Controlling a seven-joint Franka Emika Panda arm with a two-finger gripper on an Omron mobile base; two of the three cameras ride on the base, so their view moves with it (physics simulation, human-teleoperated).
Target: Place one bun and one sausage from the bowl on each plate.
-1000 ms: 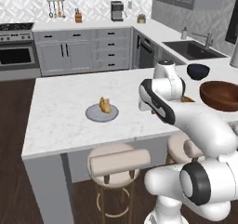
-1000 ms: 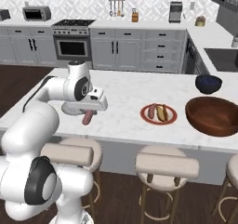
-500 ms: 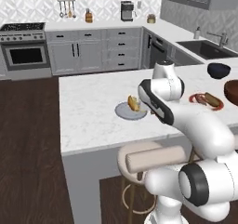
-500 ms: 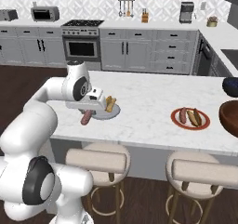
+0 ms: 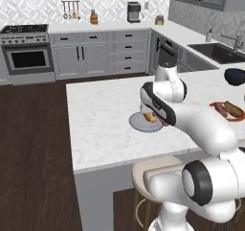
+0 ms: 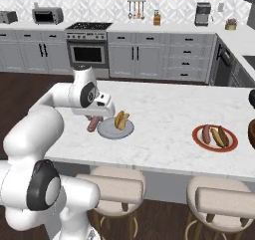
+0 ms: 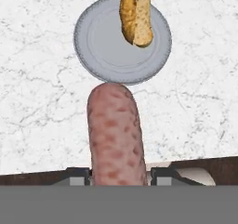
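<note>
Right base view: white marble island [image 6: 164, 109], seemingly kitchen.

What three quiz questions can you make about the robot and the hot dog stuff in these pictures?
1. True or false: the gripper is holding a sausage.
2. What already lies on the grey plate? A) a bun B) a fork C) nothing
3. Fill in: the red-rimmed plate holds one bun and one ____.

Key:
1. True; the sausage sticks out between the fingertips, over the counter just short of the grey plate.
2. A, the bun.
3. Sausage; it lies beside the bun there.
</note>
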